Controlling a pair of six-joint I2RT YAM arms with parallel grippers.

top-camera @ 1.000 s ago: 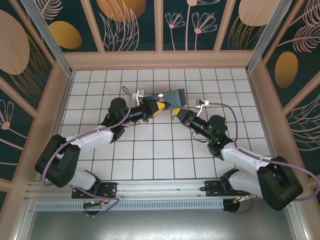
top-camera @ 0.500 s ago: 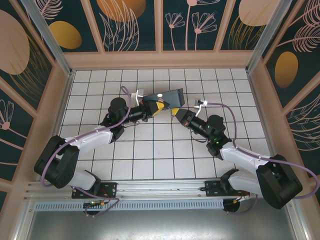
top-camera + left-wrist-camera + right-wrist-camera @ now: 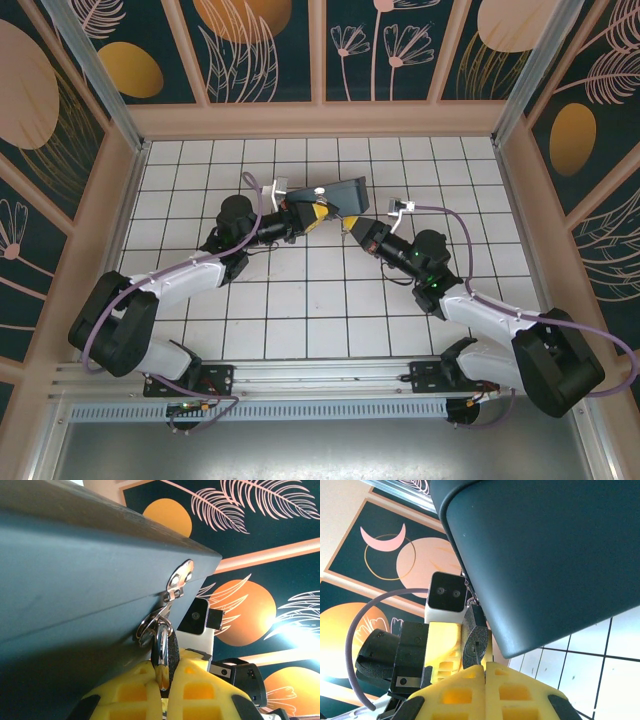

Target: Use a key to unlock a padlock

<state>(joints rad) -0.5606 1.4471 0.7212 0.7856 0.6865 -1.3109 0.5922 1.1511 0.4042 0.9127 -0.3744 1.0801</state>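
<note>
2 jaws sets closed: left grips padlock (image 3: 473,648) hanging off box (image 3: 560,555) hasp (image 3: 180,577), right pinches key (image 3: 478,656). Key-insertion step, judging by alignment; next: seat, twist.

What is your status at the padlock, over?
Left gripper shut on padlock. Right gripper shut on key, tip at padlock. Dark box close over both.

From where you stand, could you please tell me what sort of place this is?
Probably a purpose-built robot test cell: a white tiled floor boxed in by framed walls printed with leaves and suns, and a metal rail along the near edge.
</note>
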